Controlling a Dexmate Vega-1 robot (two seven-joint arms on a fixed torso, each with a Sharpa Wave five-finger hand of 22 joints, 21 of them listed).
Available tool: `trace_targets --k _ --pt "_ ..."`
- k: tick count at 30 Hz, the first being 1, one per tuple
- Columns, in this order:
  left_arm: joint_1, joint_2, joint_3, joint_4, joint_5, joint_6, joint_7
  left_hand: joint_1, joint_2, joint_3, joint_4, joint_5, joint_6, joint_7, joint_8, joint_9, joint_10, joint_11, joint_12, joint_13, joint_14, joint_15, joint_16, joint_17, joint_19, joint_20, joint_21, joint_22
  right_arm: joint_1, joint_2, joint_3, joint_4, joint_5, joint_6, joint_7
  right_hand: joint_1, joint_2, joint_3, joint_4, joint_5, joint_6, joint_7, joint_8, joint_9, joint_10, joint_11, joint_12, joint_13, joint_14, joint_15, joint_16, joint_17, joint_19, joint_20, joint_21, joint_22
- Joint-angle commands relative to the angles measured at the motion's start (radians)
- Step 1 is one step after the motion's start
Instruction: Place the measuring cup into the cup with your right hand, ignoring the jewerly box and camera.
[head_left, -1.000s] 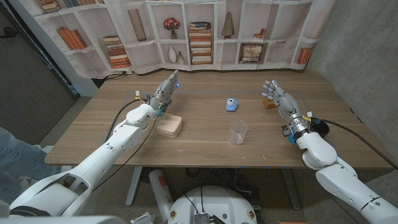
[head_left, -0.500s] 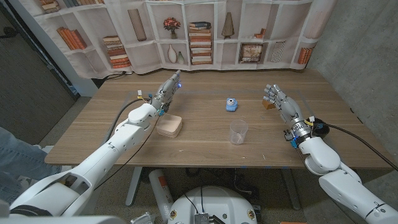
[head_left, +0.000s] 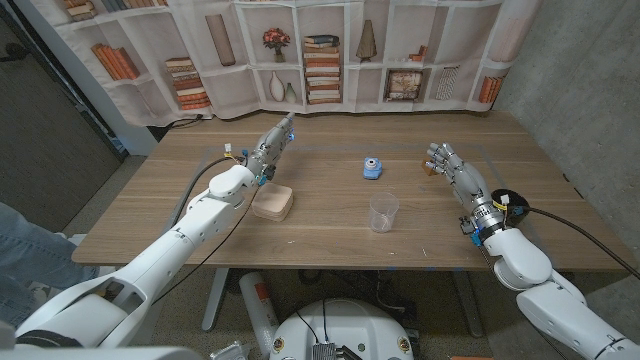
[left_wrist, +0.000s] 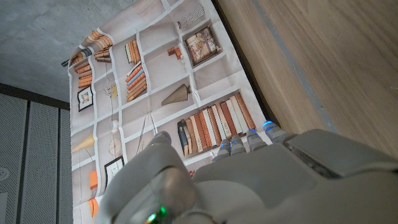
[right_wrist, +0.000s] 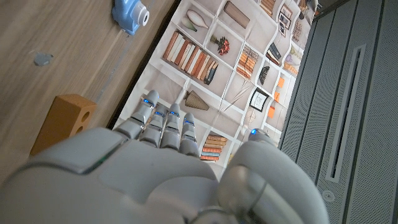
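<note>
A clear plastic cup (head_left: 383, 212) stands upright near the table's middle front. A shallow beige square container (head_left: 272, 202) lies to its left. My right hand (head_left: 456, 176) hovers at the right side, fingers straight and apart, holding nothing. A small orange-brown block (head_left: 429, 169) sits just beyond it, partly hidden by the fingers; the right wrist view shows this block (right_wrist: 62, 121) past my right hand (right_wrist: 143, 168). My left hand (head_left: 268, 150) stands with its fingers stretched out, empty, just behind the beige container; in the left wrist view the left hand (left_wrist: 249, 180) faces the backdrop.
A small blue toy camera (head_left: 373, 167) stands behind the clear cup and also appears as the blue camera (right_wrist: 129, 14) in the right wrist view. A bookshelf-print curtain (head_left: 320, 60) hangs behind the wooden table (head_left: 330, 240). A person's leg (head_left: 20, 260) is at the left edge.
My right hand has drifted slightly right and toward the table's front, covering more of the orange-brown block. The left hand has barely shifted. The objects have stayed put.
</note>
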Motion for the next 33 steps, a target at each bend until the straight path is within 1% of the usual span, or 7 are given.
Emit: trace_targets --k 1,15,26,33 --pt "0.002 0.006 0.005 -0.023 0.01 0.013 0.009 0.007 0.005 0.0 -0.004 -0.004 -0.008 -0.007 0.003 0.004 -0.022 -0.001 0.004 0.004 -0.081 0.003 0.002 0.003 -0.128 0.004 -0.007 0.001 -0.025 0.018 0.001 0.018 -0.005 0.031 0.001 0.002 0.001 0.0 -0.006 0.005 0.011 -0.003 0.007 0.005 0.005 0.001 0.006 0.002 0.007 0.003 0.004 0.001 0.008 -0.005 -0.004 0.004" --pt "0.009 0.008 0.004 -0.028 0.01 0.015 0.014 0.009 0.007 0.0 -0.005 -0.006 -0.008 -0.009 0.003 0.004 -0.021 -0.001 0.005 0.004 -0.08 0.004 0.002 0.003 -0.127 0.005 -0.011 0.001 -0.04 0.023 -0.004 0.021 -0.037 0.041 -0.01 0.008 0.003 0.001 -0.011 0.007 0.014 -0.005 0.007 0.005 0.004 0.0 0.005 0.002 0.007 0.002 0.003 0.0 0.009 -0.005 -0.011 0.004" --pt "0.001 -0.004 0.013 -0.011 0.011 0.012 0.005 0.01 0.009 -0.001 -0.006 -0.008 -0.008 -0.012 0.003 0.004 -0.021 -0.001 0.005 0.004 -0.079 0.002 0.002 0.003 -0.127 0.007 -0.014 0.002 -0.057 0.024 -0.007 0.021 -0.058 0.048 -0.02 0.012 0.001 0.0 -0.015 0.007 0.013 -0.007 0.006 0.005 0.004 0.001 0.004 0.002 0.007 0.001 0.002 0.0 0.01 -0.005 -0.017 0.004" --pt "0.007 -0.001 0.013 -0.024 0.015 0.017 0.016 0.011 0.011 -0.001 -0.007 -0.009 -0.008 -0.013 0.003 0.004 -0.021 -0.002 0.004 0.004 -0.08 0.002 0.002 0.003 -0.127 0.008 -0.016 0.002 -0.063 0.026 -0.008 0.024 -0.079 0.06 -0.026 0.018 0.0 0.0 -0.019 0.009 0.013 -0.007 0.005 0.005 0.003 -0.003 0.003 0.002 0.007 0.0 0.001 -0.001 0.011 -0.004 -0.021 0.004"
